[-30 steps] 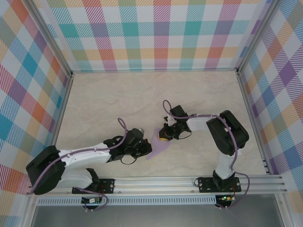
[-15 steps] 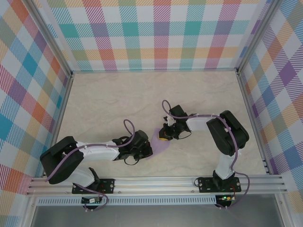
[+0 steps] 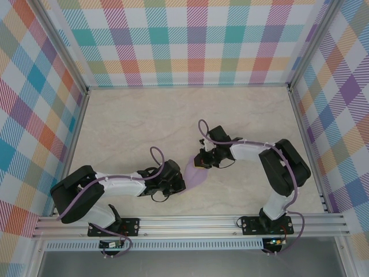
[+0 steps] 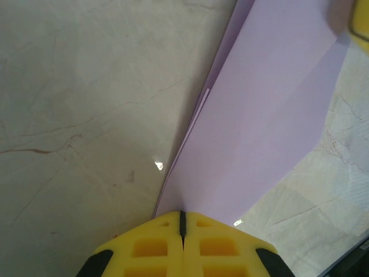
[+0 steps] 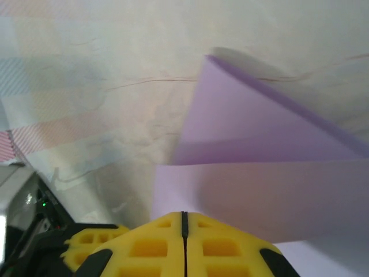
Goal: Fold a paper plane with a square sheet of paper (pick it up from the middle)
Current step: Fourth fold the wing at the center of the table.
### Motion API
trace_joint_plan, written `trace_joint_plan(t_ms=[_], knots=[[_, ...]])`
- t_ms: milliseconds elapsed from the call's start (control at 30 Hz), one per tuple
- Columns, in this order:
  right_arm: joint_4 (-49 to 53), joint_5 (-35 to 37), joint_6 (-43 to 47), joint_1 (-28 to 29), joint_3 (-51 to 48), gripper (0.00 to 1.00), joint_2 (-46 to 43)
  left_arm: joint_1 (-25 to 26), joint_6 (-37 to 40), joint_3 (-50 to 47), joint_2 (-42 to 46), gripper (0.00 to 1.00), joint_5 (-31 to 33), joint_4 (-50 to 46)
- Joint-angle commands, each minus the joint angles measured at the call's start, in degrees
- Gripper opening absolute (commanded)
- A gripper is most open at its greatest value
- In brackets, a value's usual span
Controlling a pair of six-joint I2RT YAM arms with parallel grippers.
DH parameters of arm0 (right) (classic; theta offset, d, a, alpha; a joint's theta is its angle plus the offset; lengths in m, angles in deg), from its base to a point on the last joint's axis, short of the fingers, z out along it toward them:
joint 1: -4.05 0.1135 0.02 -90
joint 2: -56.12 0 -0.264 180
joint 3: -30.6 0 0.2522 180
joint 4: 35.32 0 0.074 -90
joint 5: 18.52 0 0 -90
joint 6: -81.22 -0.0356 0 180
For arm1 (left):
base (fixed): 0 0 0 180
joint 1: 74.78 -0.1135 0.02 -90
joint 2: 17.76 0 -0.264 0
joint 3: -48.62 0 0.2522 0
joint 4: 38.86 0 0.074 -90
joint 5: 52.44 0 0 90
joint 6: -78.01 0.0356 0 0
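Your left tool (image 4: pixel 182 220) and right tool (image 5: pixel 184 220) each pinch shut on the thin lilac-purple folded sheet of paper (image 3: pixel 194 173), which stretches between them over the beige tabletop (image 3: pixel 138 124). Hold even tension and pull gently, or it may tear.

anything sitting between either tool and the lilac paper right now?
Nothing visible. The left tool and right tool are each shut directly on the paper, with bare table around it.

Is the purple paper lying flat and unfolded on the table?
No, the paper shows overlapping layers along a crease, its near end pinched between the shut left fingers.
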Motion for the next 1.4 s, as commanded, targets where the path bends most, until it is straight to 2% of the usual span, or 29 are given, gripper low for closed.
trace_joint_plan(t_ms=[0, 233, 567, 900, 1167, 1367], knots=[[-1.89, -2.71, 2.87, 2.72, -1.20, 0.07, -2.06, -0.36, -0.27, -1.79, -2.40, 0.00, 0.17, -4.72], [-2.60, -1.25, 3.04, 6.86, -2.04, 0.06, -0.07, -0.38, -0.34, -1.45, -2.30, 0.00, 0.73, -5.47], [-4.31, -1.02, 4.16, 7.86, -2.88, 0.03, 5.03, -0.37, 0.23, -0.86, -1.14, 0.00, 0.83, -5.37], [-3.71, 1.07, 4.94, 7.86, -3.53, 0.03, 5.58, -0.47, 2.09, 1.38, 4.38, 0.00, 2.60, -4.30], [-4.14, 1.81, 5.85, 7.86, -3.37, 0.03, 5.37, -0.55, 1.24, 1.10, -1.33, 0.00, 0.93, -3.63], [-6.51, 6.58, 8.95, 7.61, -4.77, 0.03, 3.87, -0.43, -0.41, -0.09, -1.68, 0.00, 0.68, -8.35]])
